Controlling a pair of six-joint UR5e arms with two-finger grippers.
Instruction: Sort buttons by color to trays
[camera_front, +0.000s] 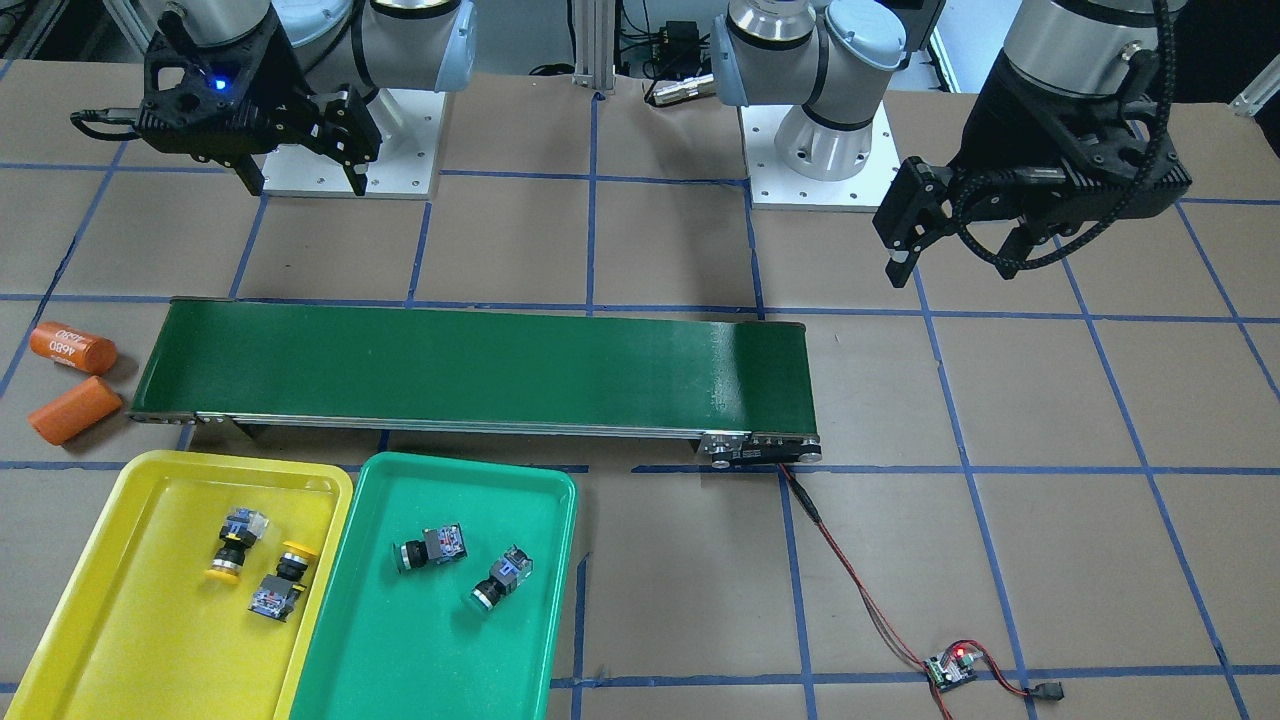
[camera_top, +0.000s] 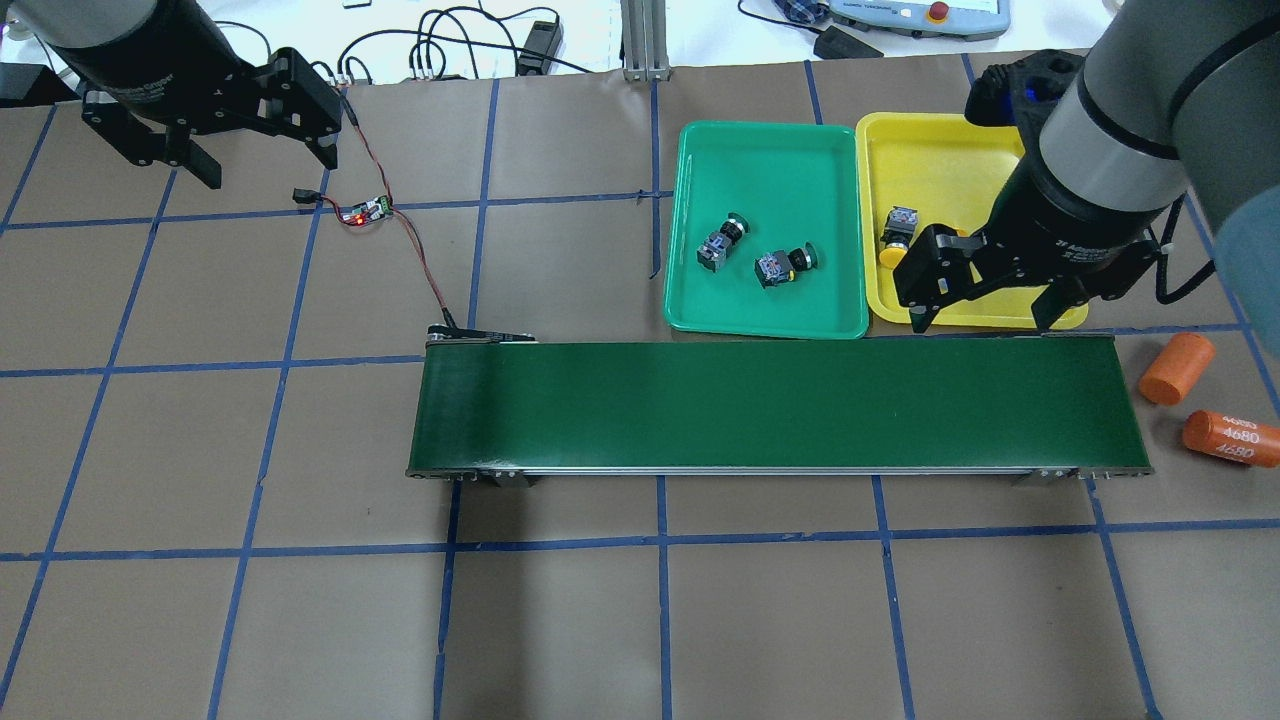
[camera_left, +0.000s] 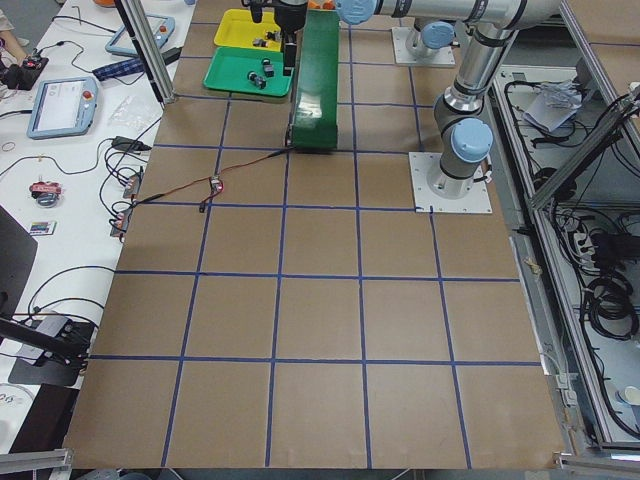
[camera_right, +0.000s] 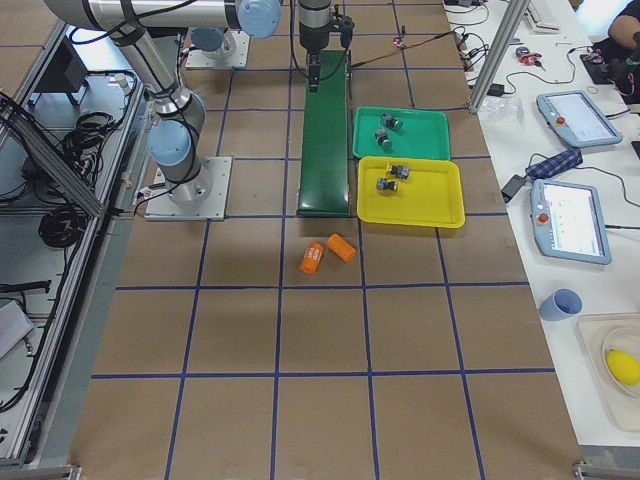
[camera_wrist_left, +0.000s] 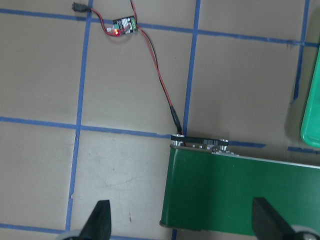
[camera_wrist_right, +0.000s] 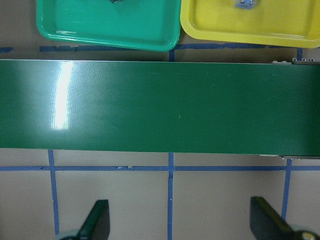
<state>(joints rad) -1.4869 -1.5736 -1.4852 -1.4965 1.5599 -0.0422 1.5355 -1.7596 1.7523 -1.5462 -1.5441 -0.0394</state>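
Observation:
Two yellow-capped buttons (camera_front: 235, 545) (camera_front: 280, 585) lie in the yellow tray (camera_front: 60, 640). Two green-capped buttons (camera_front: 430, 548) (camera_front: 503, 578) lie in the green tray (camera_front: 400, 660). In the overhead view the green tray (camera_top: 770, 160) holds both green buttons (camera_top: 722, 243) (camera_top: 783, 266). The yellow tray (camera_top: 930, 150) shows one yellow button (camera_top: 897, 235); the right arm hides the other. My right gripper (camera_top: 985, 312) is open and empty above the belt's edge by the yellow tray. My left gripper (camera_top: 265, 165) is open and empty, far from the trays.
A long dark-green conveyor belt (camera_top: 780, 405) lies between me and the trays. Two orange cylinders (camera_top: 1177, 368) (camera_top: 1230, 437) lie off its right end. A small circuit board with a red light (camera_top: 368, 210) and its red cable sit near the left gripper.

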